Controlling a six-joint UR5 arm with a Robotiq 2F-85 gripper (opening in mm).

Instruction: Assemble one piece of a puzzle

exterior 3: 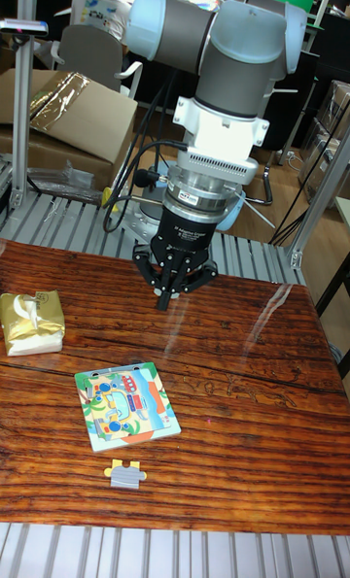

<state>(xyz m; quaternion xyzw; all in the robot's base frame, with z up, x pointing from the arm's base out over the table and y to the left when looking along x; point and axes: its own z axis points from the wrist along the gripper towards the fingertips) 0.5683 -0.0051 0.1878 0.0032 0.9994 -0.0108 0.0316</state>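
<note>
A square puzzle board [126, 406] with a colourful picture lies flat on the wooden table [243, 413], left of centre. A loose puzzle piece [125, 474], grey with yellow tabs, rests just in front of the board near the table's front edge. My gripper [165, 300] hangs from the arm above the far part of the table, well behind the board. Its dark fingers point down and meet at the tips with nothing between them.
A gold-wrapped package [31, 322] sits at the table's left edge. Metal rails [68, 219] run behind the table and along its front. Cardboard boxes [68, 121] and a seated person [102, 10] are in the background.
</note>
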